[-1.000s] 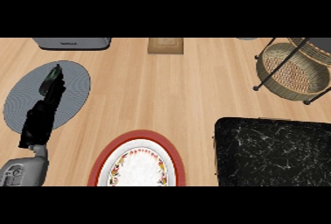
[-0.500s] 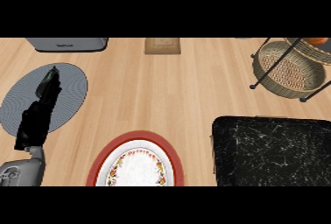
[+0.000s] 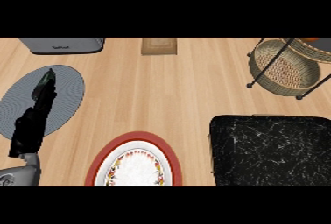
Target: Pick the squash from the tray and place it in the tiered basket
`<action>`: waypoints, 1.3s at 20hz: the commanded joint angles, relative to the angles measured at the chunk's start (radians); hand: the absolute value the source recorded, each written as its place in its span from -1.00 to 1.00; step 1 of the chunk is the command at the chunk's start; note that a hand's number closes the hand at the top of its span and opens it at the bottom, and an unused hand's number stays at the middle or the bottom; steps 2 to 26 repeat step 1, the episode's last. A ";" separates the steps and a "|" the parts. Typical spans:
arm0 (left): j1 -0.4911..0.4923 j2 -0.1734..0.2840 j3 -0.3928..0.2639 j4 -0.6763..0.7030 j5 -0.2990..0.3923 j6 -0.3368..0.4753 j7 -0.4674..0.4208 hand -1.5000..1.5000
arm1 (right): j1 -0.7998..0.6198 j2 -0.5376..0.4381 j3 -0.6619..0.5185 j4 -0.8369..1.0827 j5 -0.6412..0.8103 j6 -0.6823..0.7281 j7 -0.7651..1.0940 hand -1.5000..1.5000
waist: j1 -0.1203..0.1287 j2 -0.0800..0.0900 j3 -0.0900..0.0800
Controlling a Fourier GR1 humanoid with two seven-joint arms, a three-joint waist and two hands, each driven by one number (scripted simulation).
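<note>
While the left robot hand point(image 3: 35, 118) lies open, fingers straight, over the grey mat point(image 3: 68, 94) on the tabletop point(image 3: 168, 87), the right robot hand shows nowhere. The black marbled tray point(image 3: 271, 151) sits well to the right of that hand, and no squash shows on it. The tiered basket point(image 3: 287, 65) stands far to the right and beyond; a sliver of orange point(image 3: 310, 39) at its upper tier may be the squash, though this cannot be confirmed. Judgement: placement possibly done or nearly so. A red-rimmed plate point(image 3: 132, 164) lies just right of the hand.
</note>
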 commanded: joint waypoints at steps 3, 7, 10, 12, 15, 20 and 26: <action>-0.017 -0.018 -0.024 -0.005 -0.025 0.016 0.014 0.00 | 0.144 -0.012 -0.142 -0.138 -0.142 0.098 -0.003 -1.00 | 0.004 0.003 0.000; -0.017 -0.018 -0.024 -0.005 -0.025 0.016 0.014 0.00 | 0.144 -0.012 -0.142 -0.138 -0.142 0.098 -0.003 -1.00 | 0.004 0.003 0.000; -0.017 -0.018 -0.024 -0.005 -0.025 0.016 0.014 0.00 | 0.144 -0.012 -0.142 -0.138 -0.142 0.098 -0.003 -1.00 | 0.004 0.003 0.000; -0.017 -0.018 -0.024 -0.005 -0.025 0.016 0.014 0.00 | 0.144 -0.012 -0.142 -0.138 -0.142 0.098 -0.003 -1.00 | 0.004 0.003 0.000; -0.017 -0.018 -0.024 -0.005 -0.025 0.016 0.014 0.00 | 0.144 -0.012 -0.142 -0.138 -0.142 0.098 -0.003 -1.00 | 0.004 0.003 0.000; -0.017 -0.018 -0.024 -0.005 -0.025 0.016 0.014 0.00 | 0.144 -0.012 -0.142 -0.138 -0.142 0.098 -0.003 -1.00 | 0.004 0.003 0.000; -0.017 -0.018 -0.024 -0.005 -0.025 0.016 0.014 0.00 | 0.144 -0.012 -0.142 -0.138 -0.142 0.098 -0.003 -1.00 | 0.004 0.003 0.000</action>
